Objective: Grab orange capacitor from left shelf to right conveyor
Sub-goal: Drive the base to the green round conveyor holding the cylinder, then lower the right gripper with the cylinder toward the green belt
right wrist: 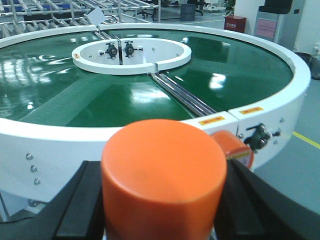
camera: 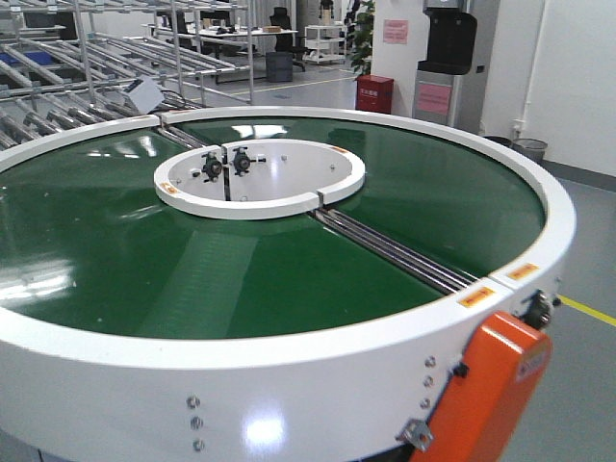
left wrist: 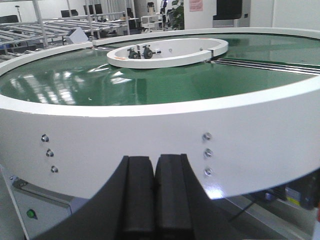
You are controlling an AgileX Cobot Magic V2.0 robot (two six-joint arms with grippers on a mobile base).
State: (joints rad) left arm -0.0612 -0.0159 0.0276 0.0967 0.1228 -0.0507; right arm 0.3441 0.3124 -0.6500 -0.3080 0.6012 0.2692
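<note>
The orange capacitor fills the bottom of the right wrist view. My right gripper is shut on it, with black fingers pressed to both its sides. It hangs just outside the white outer rim of the right conveyor, whose glossy green belt lies bare beyond. My left gripper is shut on nothing, its pads touching, low in front of the conveyor's white side wall. Steel roller racks stand behind the conveyor at far left; I cannot tell which is the left shelf.
A white inner ring and a strip of steel rollers cross the belt. An orange cover juts from the rim at near right. A red cabinet, a dispenser and a bin stand behind.
</note>
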